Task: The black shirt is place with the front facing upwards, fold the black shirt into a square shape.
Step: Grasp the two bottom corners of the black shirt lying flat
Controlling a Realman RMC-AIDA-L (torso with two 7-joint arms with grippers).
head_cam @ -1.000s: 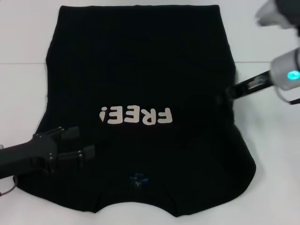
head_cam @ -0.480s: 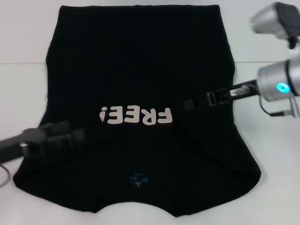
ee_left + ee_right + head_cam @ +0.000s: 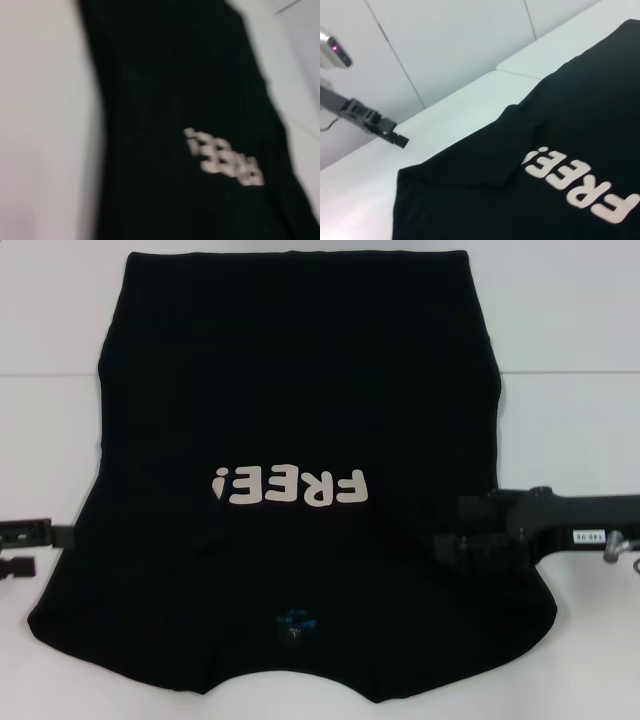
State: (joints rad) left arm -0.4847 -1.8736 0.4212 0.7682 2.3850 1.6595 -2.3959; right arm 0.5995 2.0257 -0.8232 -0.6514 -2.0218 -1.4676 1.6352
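The black shirt (image 3: 290, 380) lies spread flat on the white table, front up. Its white "FREE!" lettering (image 3: 290, 487) reads upside down and its blue neck label (image 3: 293, 620) is at the near edge. My right gripper (image 3: 452, 525) reaches in from the right, low over the shirt's near right part, with its fingers open and nothing visibly held. My left gripper (image 3: 35, 540) sits at the far left, just off the shirt's left edge. The right wrist view shows the shirt (image 3: 485, 200), the lettering (image 3: 585, 185) and the left gripper (image 3: 390, 134) farther off. The left wrist view shows the shirt (image 3: 165, 100), blurred.
The white table (image 3: 570, 340) shows on both sides of the shirt, with a seam line (image 3: 560, 373) running across it. A white wall (image 3: 450, 45) stands behind the table in the right wrist view.
My left gripper has drawn back leftward, off the shirt to its edge. My right arm has swung down from the upper right and now lies low over the shirt's near right side.
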